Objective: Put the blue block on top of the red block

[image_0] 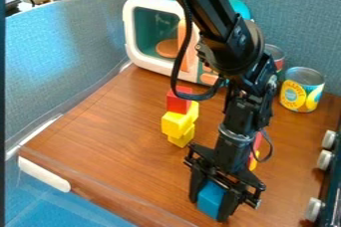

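Observation:
The gripper hangs low over the front right part of the wooden surface, its two fingers on either side of the blue block and shut on it. A red block sits on top of stacked yellow blocks left of the arm, farther back than the gripper. Behind the arm's right side, another red piece shows in part above a bit of yellow; the arm hides the rest.
A toy microwave stands at the back. Two cans are at the back right, one a yellow-labelled can. A panel with knobs lines the right edge. Yellow blocks support the left red block. A blue partition borders the left.

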### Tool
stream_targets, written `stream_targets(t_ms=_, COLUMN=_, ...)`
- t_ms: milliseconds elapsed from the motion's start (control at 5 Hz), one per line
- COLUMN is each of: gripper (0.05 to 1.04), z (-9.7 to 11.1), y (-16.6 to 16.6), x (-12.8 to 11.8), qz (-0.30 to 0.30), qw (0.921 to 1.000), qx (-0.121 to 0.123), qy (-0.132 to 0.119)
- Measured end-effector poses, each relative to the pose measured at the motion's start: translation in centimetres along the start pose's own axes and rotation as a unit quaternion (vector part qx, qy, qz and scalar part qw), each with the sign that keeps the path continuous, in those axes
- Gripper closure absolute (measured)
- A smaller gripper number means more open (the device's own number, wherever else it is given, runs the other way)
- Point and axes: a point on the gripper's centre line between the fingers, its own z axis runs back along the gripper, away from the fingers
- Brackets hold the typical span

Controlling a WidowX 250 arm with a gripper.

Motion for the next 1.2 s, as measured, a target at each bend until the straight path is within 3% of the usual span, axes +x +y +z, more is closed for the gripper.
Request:
stream_targets(t_ms=200, gripper=0.476, z=0.3, y=0.0, x=-0.1, qz=0.003, qw=1.0000, qx=-0.001, qy=-0.004)
stream_targets(t_ms=400, gripper=0.475, z=3.6, y=-0.4, x=-0.5, qz=-0.014, qw=0.9988, qx=-0.006, qy=-0.046)
stream_targets(t_ms=600, gripper=0.476, z=6.2, y=-1.0, x=-0.9, qz=-0.030, qw=0.9957, qx=-0.034, qy=-0.081)
stream_targets(t_ms=1200, gripper=0.476, z=8.0, y=-0.8, x=1.7, qz=-0.039, qw=0.9931, qx=-0.045, qy=-0.101)
